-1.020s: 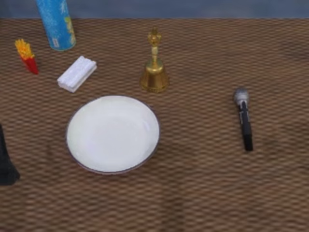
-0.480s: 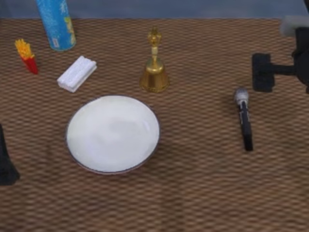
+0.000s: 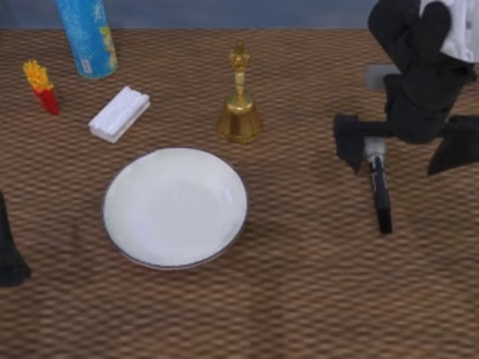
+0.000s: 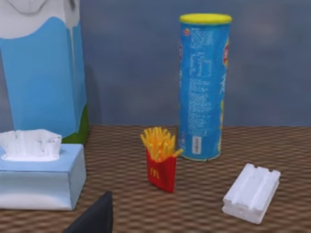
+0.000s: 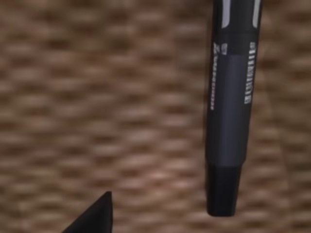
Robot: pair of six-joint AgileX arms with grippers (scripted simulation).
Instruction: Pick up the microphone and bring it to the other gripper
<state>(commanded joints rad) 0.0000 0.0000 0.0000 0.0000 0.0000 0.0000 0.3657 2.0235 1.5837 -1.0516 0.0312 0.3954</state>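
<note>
our right gripper (image 3: 404,146) hangs at the right of the frame, fingers spread wide apart over the head of the microphone (image 3: 380,191), which lies flat on the table (image 3: 299,299). our left gripper (image 3: 9,254) sits at the left edge; we cannot tell its state.

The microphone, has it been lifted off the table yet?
No, the microphone lies flat on the woven table in the top view, with the right gripper open above its head end.
</note>
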